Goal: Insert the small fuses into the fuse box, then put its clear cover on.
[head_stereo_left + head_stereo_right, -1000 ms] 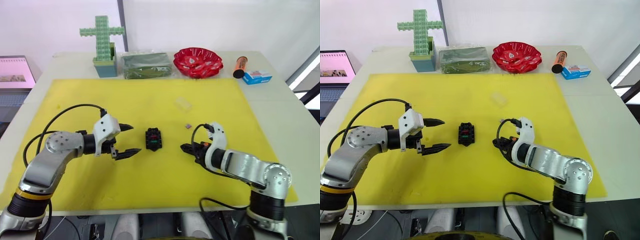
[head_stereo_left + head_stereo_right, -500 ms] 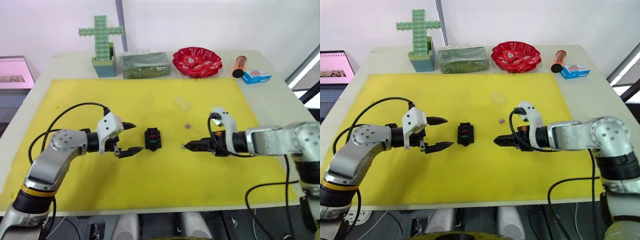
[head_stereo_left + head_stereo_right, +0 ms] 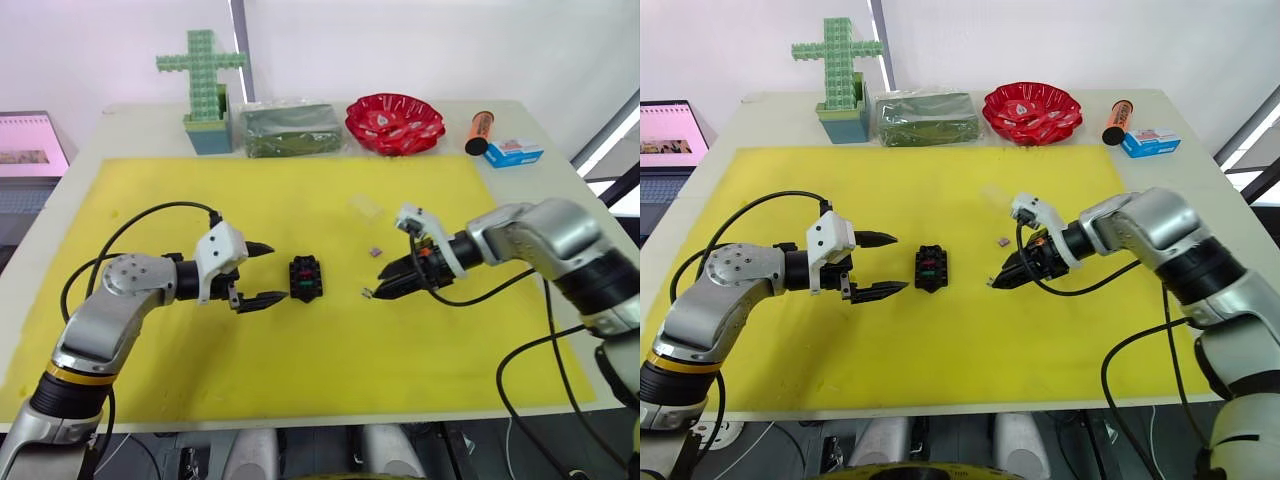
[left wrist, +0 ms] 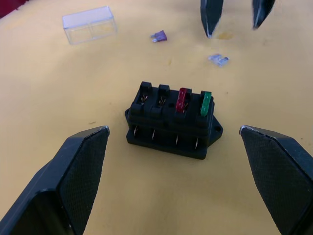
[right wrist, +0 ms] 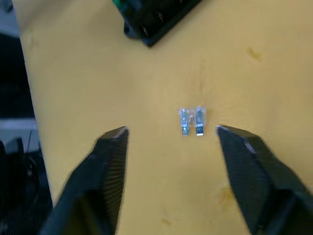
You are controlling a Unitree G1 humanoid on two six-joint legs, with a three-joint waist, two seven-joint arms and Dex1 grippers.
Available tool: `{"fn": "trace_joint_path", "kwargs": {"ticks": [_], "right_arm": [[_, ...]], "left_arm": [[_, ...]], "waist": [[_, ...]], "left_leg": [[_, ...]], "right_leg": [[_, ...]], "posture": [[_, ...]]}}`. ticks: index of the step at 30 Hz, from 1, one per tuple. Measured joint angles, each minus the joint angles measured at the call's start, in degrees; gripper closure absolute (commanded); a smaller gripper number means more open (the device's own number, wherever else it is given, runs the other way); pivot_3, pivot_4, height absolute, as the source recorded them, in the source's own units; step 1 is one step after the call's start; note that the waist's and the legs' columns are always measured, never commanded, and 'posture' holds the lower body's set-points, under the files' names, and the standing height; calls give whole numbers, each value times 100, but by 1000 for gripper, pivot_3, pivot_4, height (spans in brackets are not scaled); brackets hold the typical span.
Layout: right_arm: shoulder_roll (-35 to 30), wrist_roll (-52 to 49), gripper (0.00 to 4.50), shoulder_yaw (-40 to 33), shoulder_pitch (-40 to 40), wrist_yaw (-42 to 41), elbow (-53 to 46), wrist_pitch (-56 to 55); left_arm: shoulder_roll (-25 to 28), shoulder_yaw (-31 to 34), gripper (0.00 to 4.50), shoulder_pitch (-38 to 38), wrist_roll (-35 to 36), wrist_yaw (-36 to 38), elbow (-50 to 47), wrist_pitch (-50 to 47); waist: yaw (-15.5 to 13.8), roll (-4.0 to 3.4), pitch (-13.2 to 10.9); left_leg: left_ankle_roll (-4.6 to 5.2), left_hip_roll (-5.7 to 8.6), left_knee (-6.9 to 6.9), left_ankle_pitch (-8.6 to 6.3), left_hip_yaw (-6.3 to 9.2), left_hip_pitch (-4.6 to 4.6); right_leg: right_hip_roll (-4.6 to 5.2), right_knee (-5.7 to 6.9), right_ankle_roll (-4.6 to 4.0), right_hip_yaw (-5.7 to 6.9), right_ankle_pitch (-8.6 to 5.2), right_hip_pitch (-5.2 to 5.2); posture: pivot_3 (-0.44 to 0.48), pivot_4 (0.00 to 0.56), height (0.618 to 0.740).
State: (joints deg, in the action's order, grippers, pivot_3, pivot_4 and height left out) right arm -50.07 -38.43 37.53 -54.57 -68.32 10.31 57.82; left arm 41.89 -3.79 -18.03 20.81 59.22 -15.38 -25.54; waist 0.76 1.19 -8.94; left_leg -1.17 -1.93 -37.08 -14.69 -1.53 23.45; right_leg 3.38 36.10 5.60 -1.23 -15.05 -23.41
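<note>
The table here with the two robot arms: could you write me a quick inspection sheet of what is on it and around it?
Surface: yellow mat on a pale table.
Job's things: fuse box mid-mat, red fuse and green fuse seated, two slots empty; pale grey fuse and purple fuse loose on the mat; clear cover lying apart, not fitted.
Clutter: green block cross, bag of green stuff, red bowl, orange tube, blue-white carton.
Grippers: left gripper open beside the box; right gripper open over the grey fuse.
Cables: black cable looping over the left arm.
Surroundings: laptop screen off the table's left.
</note>
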Motion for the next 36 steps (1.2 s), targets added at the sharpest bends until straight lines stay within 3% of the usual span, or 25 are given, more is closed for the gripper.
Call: {"fn": "trace_joint_path", "kwargs": {"ticks": [1,11,29,32,35,36], "right_arm": [[99,189,2846,51,-14,-165,129,-107],[773,1467,2846,146,-379,-1222,1236,-483],[1499,2459,2846,145,-708,-2121,2191,-448],[1541,2601,3338,145,-763,-2247,2292,-460],[1580,2696,4408,145,-769,-2318,2334,-488],[1589,2704,4465,145,-769,-2346,2338,-497]], "left_arm": [[-5,-1,0,-10,1,14,-1,0],[-12,-1,0,-16,-16,28,-2,1],[-55,-1,0,159,-24,-149,-80,-1],[-54,1,0,184,-23,-197,-150,-2],[-54,1,0,228,-22,-212,-183,-6],[-54,1,0,230,-22,-218,-185,-7]], "waist": [[-2,-1,0],[-9,-1,-1],[2,-1,-1],[3,-2,0],[-1,-2,0],[-1,-2,0]], "left_leg": [[0,0,0,0,0,0],[0,3,-3,0,-1,0],[0,3,-2,0,0,-2],[0,3,-3,0,0,-2],[-1,3,-3,0,0,-3],[-1,3,-3,0,0,-3]], "right_leg": [[0,0,0,0,0,0],[2,3,1,1,1,1],[-1,8,1,2,1,1],[-1,10,1,2,1,1],[-1,9,2,2,1,1],[-1,10,2,2,1,2]], "posture": [[0,150,740],[0,150,740],[0,150,740],[0,150,740],[0,150,740],[0,150,740]]}}
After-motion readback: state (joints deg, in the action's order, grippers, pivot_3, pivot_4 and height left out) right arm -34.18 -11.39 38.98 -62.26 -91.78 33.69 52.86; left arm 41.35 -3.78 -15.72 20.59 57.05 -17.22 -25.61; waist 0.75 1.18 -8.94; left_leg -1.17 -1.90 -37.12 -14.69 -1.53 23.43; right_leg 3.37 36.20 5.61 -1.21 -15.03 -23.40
